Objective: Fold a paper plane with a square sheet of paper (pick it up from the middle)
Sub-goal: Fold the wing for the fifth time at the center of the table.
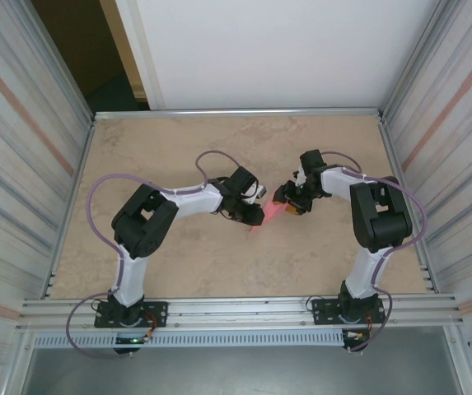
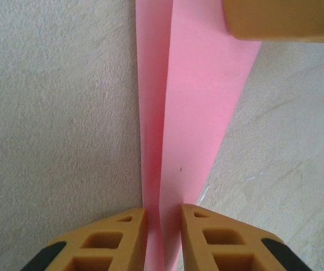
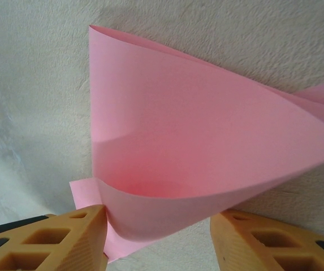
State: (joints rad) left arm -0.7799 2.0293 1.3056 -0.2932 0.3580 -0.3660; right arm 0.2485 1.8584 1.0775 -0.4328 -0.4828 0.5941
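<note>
The square sheet of paper (image 1: 273, 212) is pink and bent into a loose fold at the middle of the table, between both grippers. In the left wrist view two upright layers of the paper (image 2: 195, 101) run between the narrow jaws of my left gripper (image 2: 163, 226), and its fingers (image 2: 130, 228) press on them from both sides. My left gripper (image 1: 254, 212) is at the sheet's left end and my right gripper (image 1: 287, 200) at its right end. The right gripper (image 3: 159, 226) stands half open around a bowed curl of paper (image 3: 195, 124) that touches its left finger (image 3: 77, 237).
The beige table (image 1: 178, 140) is walled by ribbed metal panels on the left (image 1: 21, 148) and right (image 1: 458, 140), with a rail along the back (image 1: 236, 113). An orange finger of the right gripper (image 2: 280, 20) lies over the paper's far end in the left wrist view.
</note>
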